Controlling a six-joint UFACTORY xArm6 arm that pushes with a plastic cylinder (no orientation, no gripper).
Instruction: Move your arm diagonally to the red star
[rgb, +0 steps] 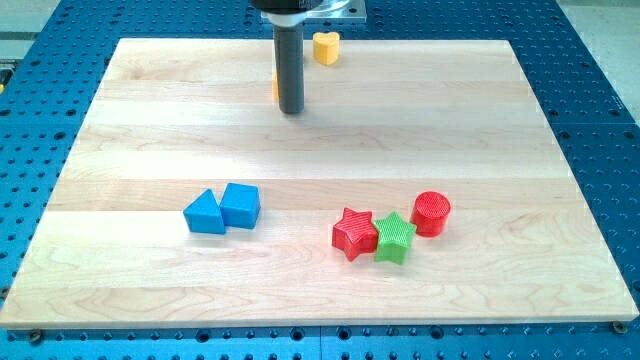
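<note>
end effector: bare rod, nothing held, my tip (291, 110) on table (150, 130) | red star (353, 233): well below-right of tip, touching green star (395, 238) | handling: likely light, rigid, slides easily; push its upper-left points

The whole board (320, 150) is seen from above its near edge, looking obliquely down, at moderate distance.

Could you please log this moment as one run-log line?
my tip: view's top, beside partly hidden yellow block | red star block: lower right, touching green star block | contact: none
</note>
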